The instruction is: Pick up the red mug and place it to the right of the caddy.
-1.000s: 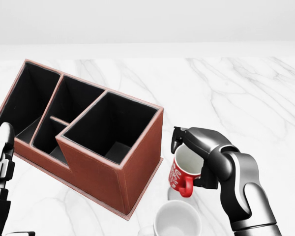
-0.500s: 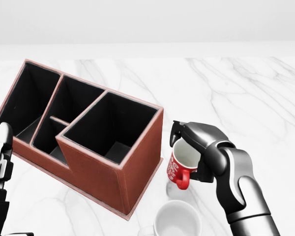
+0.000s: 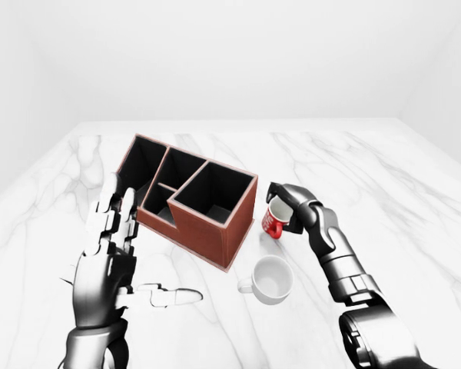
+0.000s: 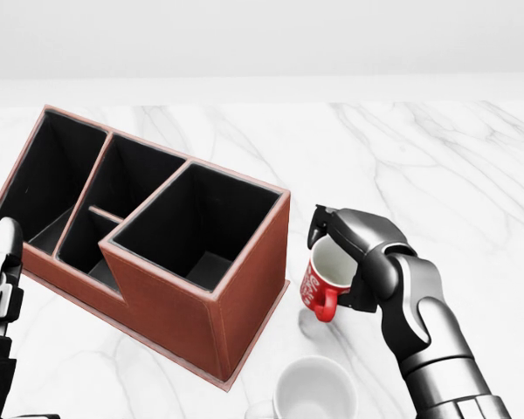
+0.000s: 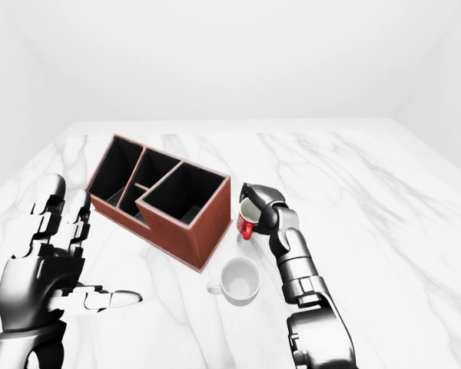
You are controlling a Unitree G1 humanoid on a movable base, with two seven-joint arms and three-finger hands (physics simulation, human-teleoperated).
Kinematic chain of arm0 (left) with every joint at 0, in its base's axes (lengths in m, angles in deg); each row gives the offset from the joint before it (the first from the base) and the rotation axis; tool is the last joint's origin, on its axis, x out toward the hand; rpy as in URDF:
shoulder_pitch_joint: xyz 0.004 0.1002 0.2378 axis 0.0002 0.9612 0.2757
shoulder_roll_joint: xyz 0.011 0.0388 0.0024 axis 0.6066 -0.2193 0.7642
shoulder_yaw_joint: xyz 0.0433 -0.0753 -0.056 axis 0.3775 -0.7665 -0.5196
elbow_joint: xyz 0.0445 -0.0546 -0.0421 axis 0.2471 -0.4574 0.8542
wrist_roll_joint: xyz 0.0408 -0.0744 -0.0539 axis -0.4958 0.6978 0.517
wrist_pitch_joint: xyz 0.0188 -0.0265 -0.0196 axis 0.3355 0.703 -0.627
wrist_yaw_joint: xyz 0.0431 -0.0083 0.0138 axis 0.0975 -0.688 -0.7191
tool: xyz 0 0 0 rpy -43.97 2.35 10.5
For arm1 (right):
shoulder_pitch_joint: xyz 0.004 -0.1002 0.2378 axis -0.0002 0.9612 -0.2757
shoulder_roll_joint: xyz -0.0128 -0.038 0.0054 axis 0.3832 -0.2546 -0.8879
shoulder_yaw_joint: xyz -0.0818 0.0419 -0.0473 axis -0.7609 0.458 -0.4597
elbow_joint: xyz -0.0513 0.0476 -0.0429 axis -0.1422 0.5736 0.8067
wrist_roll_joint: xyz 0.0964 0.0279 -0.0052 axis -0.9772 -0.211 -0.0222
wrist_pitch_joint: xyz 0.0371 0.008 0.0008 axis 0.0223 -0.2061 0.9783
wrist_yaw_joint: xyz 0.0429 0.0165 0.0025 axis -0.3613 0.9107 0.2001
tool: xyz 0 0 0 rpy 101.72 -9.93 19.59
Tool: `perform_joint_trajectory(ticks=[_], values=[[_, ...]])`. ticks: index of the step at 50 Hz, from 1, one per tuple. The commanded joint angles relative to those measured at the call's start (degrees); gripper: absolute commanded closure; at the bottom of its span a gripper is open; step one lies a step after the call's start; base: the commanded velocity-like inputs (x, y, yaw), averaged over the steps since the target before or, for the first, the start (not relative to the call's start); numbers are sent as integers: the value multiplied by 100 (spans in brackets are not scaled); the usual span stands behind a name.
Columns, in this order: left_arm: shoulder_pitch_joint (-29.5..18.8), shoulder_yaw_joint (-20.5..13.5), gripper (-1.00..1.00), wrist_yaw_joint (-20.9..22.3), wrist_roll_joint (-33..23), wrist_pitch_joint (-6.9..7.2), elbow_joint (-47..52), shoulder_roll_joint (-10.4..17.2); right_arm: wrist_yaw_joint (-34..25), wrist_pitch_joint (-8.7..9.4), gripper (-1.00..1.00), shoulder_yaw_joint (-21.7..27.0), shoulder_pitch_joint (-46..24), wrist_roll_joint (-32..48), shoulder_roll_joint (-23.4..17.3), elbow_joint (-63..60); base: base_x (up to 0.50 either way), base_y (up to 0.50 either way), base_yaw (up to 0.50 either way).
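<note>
The right hand (image 4: 354, 262) had its fingers closed round the rim and body of the red mug (image 4: 326, 284), which hung tilted, mouth turned toward the hand and handle down, a little above the marble table (image 4: 454, 166), just beside the right-hand wall of the caddy (image 4: 170, 253). A white mug (image 4: 314, 388) stood near the table's bottom edge, just below the red one. The left hand (image 3: 107, 261) hovered with fingers spread, holding nothing. To finish well, I judged the mug should be righted before lowering, set down clear of both the caddy wall and the white mug, and released only once its base sat flat.
</note>
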Motion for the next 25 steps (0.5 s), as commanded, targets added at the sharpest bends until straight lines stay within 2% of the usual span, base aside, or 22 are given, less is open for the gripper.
perform_joint_trajectory(ticks=[1,25], values=[[6,-23,-100,18,13,0,4,-10,295,0,100,-16,-76,-2,0,296,0,0,0],[6,-111,-100,73,59,0,79,-44,1028,0,100,-124,-243,-286,130,1366,0,0,0]])
